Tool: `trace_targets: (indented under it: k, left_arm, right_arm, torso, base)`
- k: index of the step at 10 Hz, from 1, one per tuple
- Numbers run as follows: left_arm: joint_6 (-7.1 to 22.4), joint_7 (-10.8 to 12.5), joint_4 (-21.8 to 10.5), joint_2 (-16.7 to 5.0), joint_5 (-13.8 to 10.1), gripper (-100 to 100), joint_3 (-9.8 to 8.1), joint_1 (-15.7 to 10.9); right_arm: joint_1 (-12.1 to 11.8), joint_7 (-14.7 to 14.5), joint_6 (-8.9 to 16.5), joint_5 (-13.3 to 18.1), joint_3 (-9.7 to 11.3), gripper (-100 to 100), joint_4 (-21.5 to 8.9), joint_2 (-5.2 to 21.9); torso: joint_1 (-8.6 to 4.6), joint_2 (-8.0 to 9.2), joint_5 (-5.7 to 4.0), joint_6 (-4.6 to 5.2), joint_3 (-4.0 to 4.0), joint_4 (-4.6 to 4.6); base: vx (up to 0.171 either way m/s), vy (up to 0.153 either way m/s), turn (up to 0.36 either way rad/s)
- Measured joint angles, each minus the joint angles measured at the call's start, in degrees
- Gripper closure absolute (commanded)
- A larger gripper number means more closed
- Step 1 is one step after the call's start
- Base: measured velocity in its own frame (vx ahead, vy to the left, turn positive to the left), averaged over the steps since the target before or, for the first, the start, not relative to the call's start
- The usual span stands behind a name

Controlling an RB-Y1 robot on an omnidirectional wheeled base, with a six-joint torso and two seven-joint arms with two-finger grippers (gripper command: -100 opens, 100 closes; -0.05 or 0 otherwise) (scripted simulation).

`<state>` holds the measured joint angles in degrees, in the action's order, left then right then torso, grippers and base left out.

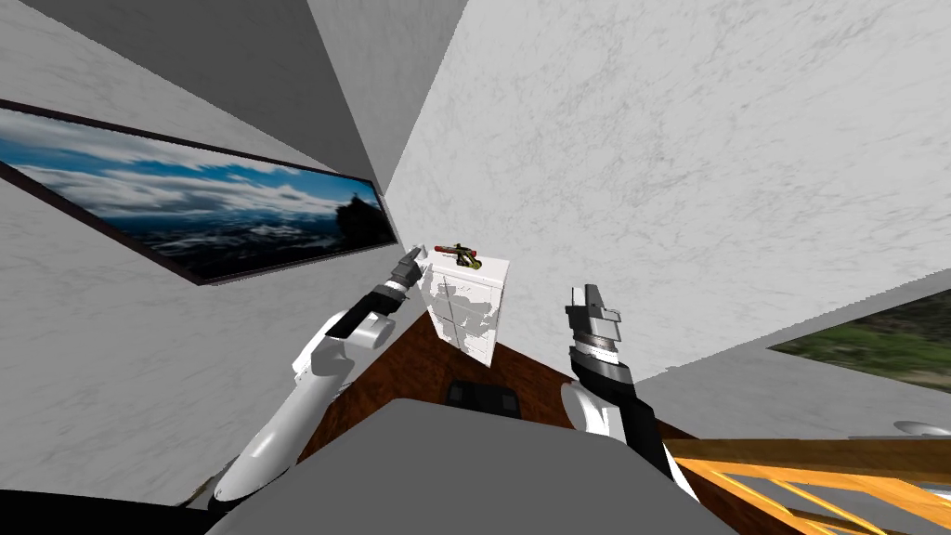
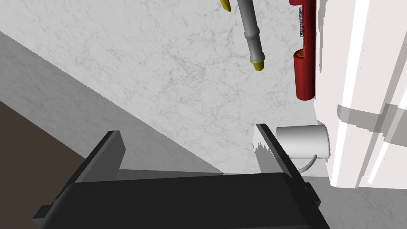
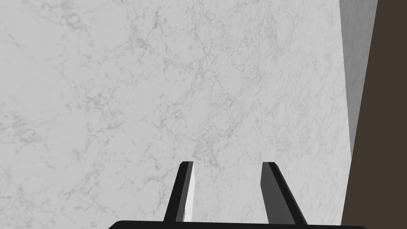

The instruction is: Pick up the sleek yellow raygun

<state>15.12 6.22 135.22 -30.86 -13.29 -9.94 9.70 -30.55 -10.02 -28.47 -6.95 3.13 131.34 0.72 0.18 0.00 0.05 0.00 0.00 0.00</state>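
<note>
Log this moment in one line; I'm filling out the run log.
phase: reach | left fingers open, beside cabinet top, short of raygun | right fingers open, empty | raygun on cabinet, ungrasped

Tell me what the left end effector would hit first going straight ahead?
The left end effector would probably meet the marbled wall first; the raygun and white cabinet lie aside. Depth unclear.

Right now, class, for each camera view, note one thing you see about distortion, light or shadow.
Head view: the wide lens splays the walls and slants the framed picture and white cabinet. Left wrist view: grey shadow bands cross the cabinet's side; the raygun is cut by the picture's edge. Right wrist view: even light on the marbled wall, no glare.
</note>
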Motion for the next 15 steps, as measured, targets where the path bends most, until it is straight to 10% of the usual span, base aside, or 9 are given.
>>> trace_targets:
  k: [15]
  left_arm:
    - [22.79, 5.92, -1.95, -12.13, -7.01, -100, -4.28, -11.83]
  right_arm:
    - [-0.01, 0.0, 0.0, 0.0, 0.0, 0, 0.0, 0.0]
  torso:
    - [-0.14, -0.07, -0.01, -0.03, -0.04, -0.02]
  base:
    - [-0.011, 0.031, -0.048]
